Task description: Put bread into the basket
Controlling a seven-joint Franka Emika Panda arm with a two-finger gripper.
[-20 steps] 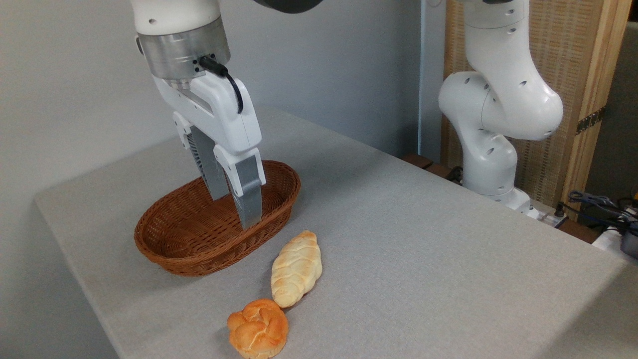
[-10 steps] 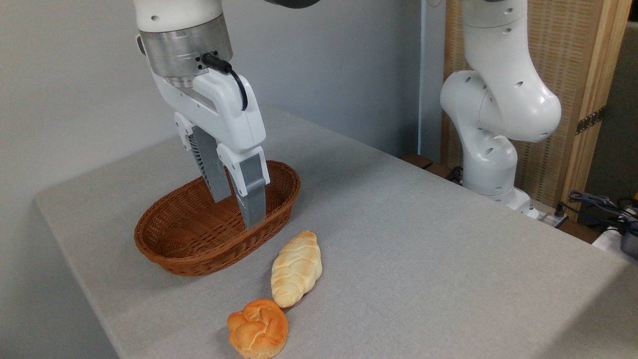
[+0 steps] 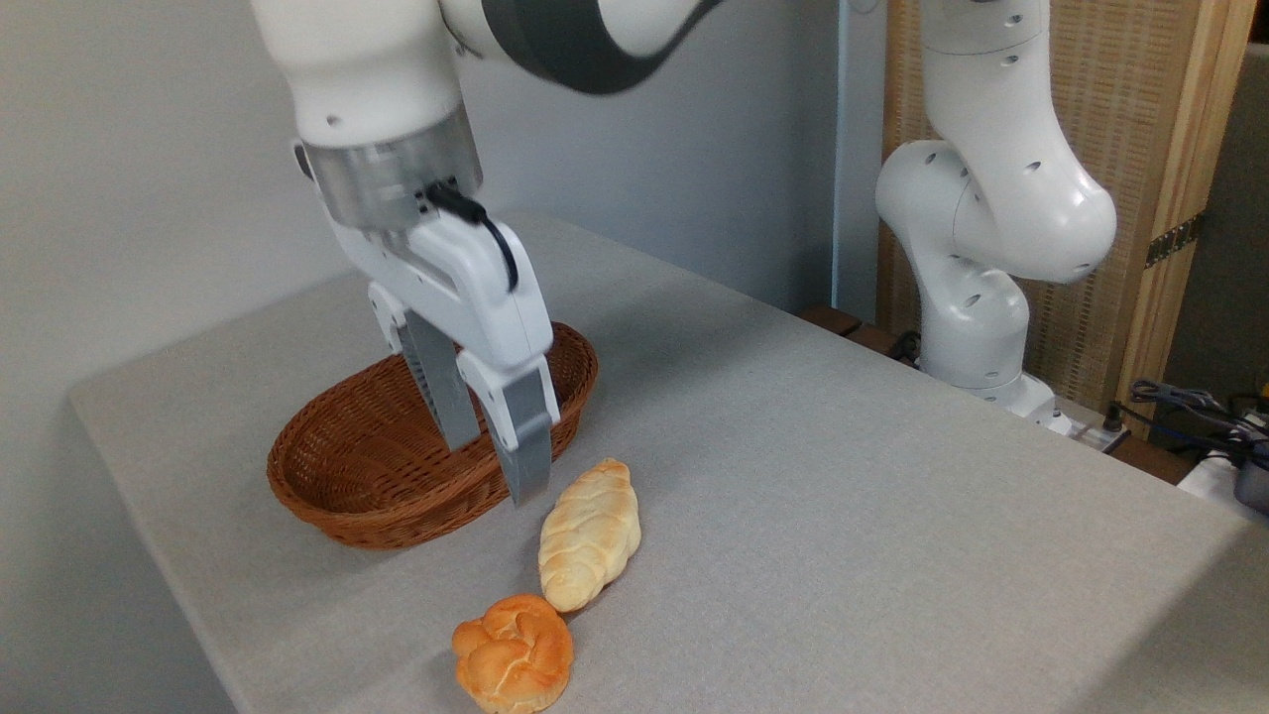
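Camera: knotted golden bread [image 3: 514, 653] beside woven oval basket [image 3: 337, 496].

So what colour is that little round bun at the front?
Deep orange-golden, the bun, clearest in the fixed camera view.

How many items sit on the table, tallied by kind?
Breads: 2, the orange bun and the pale braided loaf
Baskets: 1, the wicker basket, with nothing visible inside
Total: 3
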